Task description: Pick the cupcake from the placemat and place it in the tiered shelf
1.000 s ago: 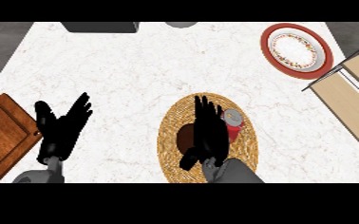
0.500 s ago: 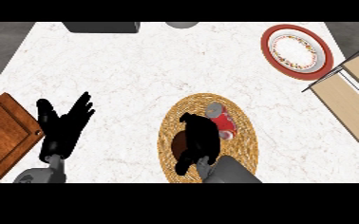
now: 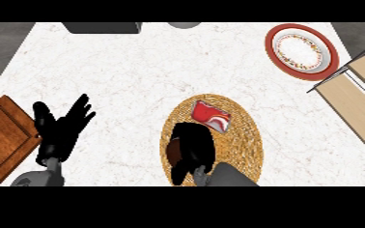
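Right hand: fingers curled, closing on cupcake, over woven placemat. Left hand: fingers spread, resting lower left

**Soda can on the mat, shelf off to the right**

The red-and-white soda can lies on the far part of the round woven straw-coloured placemat, inside its rim. Its red side and white swirl are turned askew to the counter's edges. The placemat sits near the counter's near edge, right of centre. The light wooden tiered shelf, dark-framed, stands at the right edge, well apart from the can.
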Robot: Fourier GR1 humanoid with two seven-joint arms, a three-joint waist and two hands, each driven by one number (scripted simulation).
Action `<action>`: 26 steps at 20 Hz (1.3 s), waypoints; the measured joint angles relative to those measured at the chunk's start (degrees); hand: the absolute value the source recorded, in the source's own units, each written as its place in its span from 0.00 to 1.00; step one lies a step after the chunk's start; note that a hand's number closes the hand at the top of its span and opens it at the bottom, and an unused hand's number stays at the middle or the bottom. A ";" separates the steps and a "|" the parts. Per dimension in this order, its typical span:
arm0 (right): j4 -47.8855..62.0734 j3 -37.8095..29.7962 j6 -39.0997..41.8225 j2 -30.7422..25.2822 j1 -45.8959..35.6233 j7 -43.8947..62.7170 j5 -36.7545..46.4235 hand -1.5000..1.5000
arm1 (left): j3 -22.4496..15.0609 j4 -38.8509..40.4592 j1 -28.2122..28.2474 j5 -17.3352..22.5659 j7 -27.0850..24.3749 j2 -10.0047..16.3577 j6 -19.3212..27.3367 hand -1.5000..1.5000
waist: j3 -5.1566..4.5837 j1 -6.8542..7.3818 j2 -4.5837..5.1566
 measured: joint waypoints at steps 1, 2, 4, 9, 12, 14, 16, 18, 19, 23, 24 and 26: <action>-1.84 0.39 0.40 0.01 0.15 0.56 1.04 1.00 | 0.46 0.38 -0.55 0.19 0.26 0.21 -0.23 0.50 | 0.02 -0.14 0.04; -3.46 1.47 -0.30 0.01 0.07 1.52 1.93 1.00 | 0.84 0.55 -0.19 0.35 -0.66 0.44 -0.81 0.50 | 0.02 -0.18 0.06; -5.57 -0.54 -1.83 -0.79 0.59 3.56 3.90 1.00 | 0.74 0.45 0.27 -0.07 -1.07 -0.08 -0.28 0.50 | 0.07 -0.54 0.02; -5.13 -16.47 -7.13 -6.11 -0.55 8.44 6.17 1.00 | 1.68 -0.79 2.30 0.10 -1.37 0.16 0.31 0.50 | 0.15 -2.46 -0.11; -4.98 -23.82 -8.41 -8.72 -2.90 10.62 10.08 1.00 | 1.59 -1.32 2.64 0.05 -1.42 0.11 0.28 0.50 | 0.07 -2.49 -0.20; -6.25 -27.17 -8.48 -10.26 -4.46 12.14 13.75 1.00 | 1.36 -1.49 2.68 -0.17 -1.16 -0.01 0.42 0.50 | 0.01 -2.65 -0.35; -8.02 -30.03 -7.31 -11.75 -7.07 14.08 17.28 1.00 | 1.38 -1.53 2.54 -0.30 -0.52 -0.13 0.85 0.50 | -0.05 -2.66 -0.48; -9.94 -32.53 -5.88 -12.97 -9.43 16.01 21.10 1.00 | 1.37 -1.59 2.69 -0.18 -0.62 0.10 0.33 0.50 | -0.14 -2.66 -0.64; -11.02 -33.47 -5.06 -13.22 -10.47 17.03 23.17 1.00 | 1.37 -1.47 2.82 -0.20 -0.97 0.08 0.20 0.50 | -0.17 -2.72 -0.73; -15.59 -37.59 -0.59 -14.20 -14.62 19.78 28.76 1.00 | 1.46 -1.32 2.93 -0.30 -1.21 -0.12 0.32 0.50 | -0.18 -2.79 -0.88; -16.54 -38.88 0.60 -14.57 -15.87 20.09 29.63 1.00 | 1.39 -1.46 2.81 -0.34 -0.89 -0.23 0.49 0.50 | -0.18 -2.69 -0.86; -18.82 -40.99 3.09 -15.31 -17.28 20.41 31.54 1.00 | 1.15 -1.98 3.08 -0.61 -0.77 -0.45 0.82 0.50 | -0.19 -2.65 -0.89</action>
